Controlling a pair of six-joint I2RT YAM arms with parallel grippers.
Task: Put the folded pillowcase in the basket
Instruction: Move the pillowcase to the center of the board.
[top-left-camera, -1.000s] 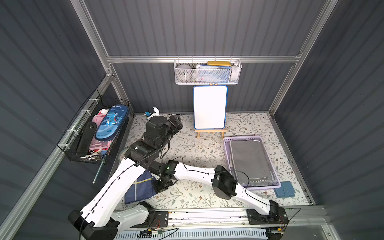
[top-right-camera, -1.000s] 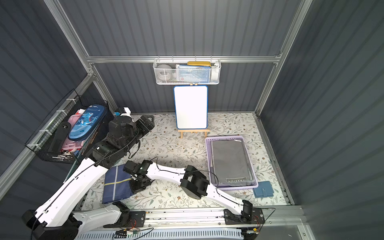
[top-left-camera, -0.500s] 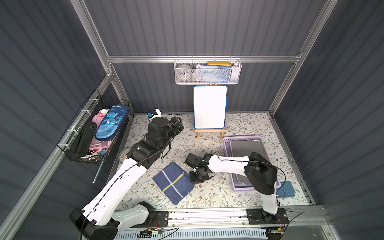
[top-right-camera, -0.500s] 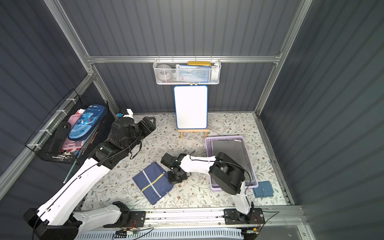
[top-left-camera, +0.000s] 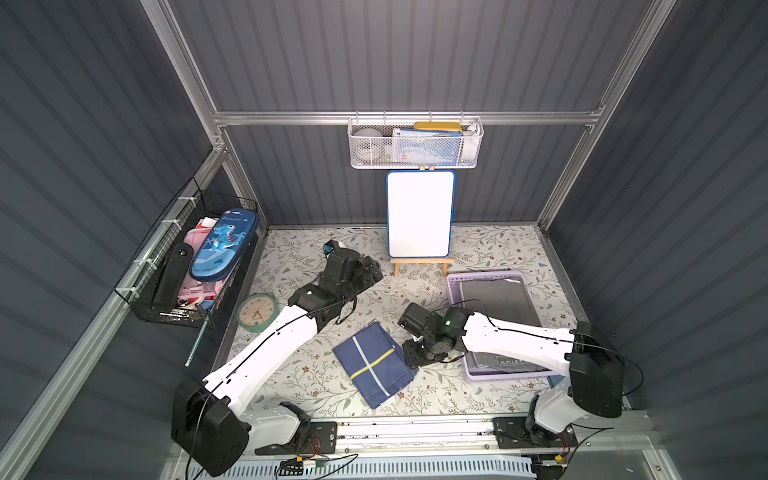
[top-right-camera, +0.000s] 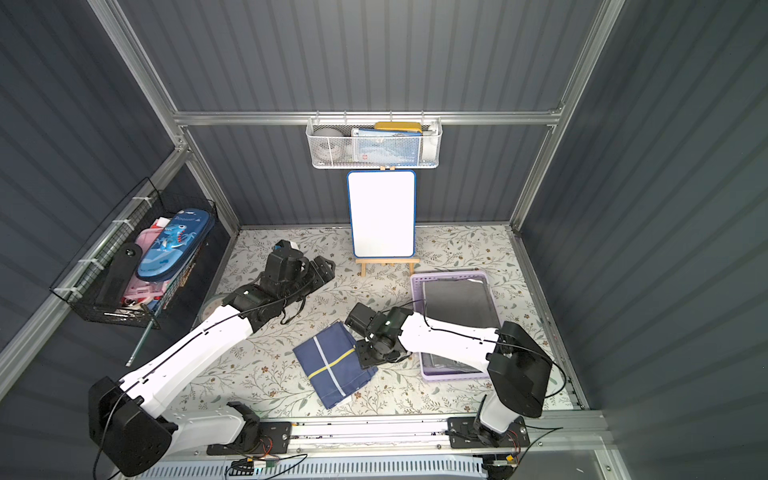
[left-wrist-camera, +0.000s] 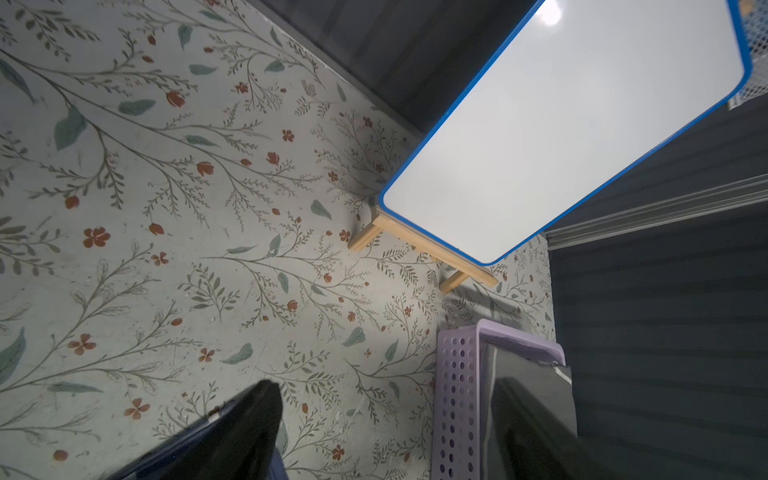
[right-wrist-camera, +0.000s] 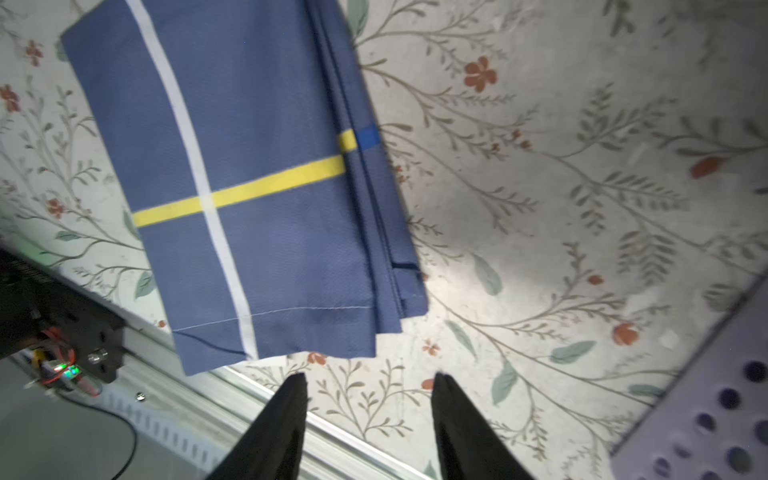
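The folded pillowcase (top-left-camera: 374, 365) (top-right-camera: 334, 363), navy with a white and a yellow stripe, lies flat on the floral table at front centre. My right gripper (top-left-camera: 409, 359) (top-right-camera: 365, 357) hangs just off its right edge. In the right wrist view it (right-wrist-camera: 368, 380) is open and empty, with the pillowcase (right-wrist-camera: 249, 187) just beyond its tips. The pale lilac basket (top-left-camera: 482, 274) (top-right-camera: 449, 274) stands to the right with a dark grey cloth (top-left-camera: 498, 303) inside. My left gripper (top-left-camera: 368, 270) (left-wrist-camera: 386, 384) is open above the table at the back, left of the basket (left-wrist-camera: 457, 395).
A whiteboard on a wooden easel (top-left-camera: 419, 214) stands at the back. A green clock (top-left-camera: 257, 311) lies by the left wall under a black wire basket (top-left-camera: 195, 266). A white mesh basket (top-left-camera: 415, 143) hangs on the rear rail. The right forearm (top-left-camera: 519, 336) crosses over the lilac basket.
The pillowcase has been dragged from the front left to front centre. The right gripper went from shut to open, letting it go. The left gripper moved down and right.
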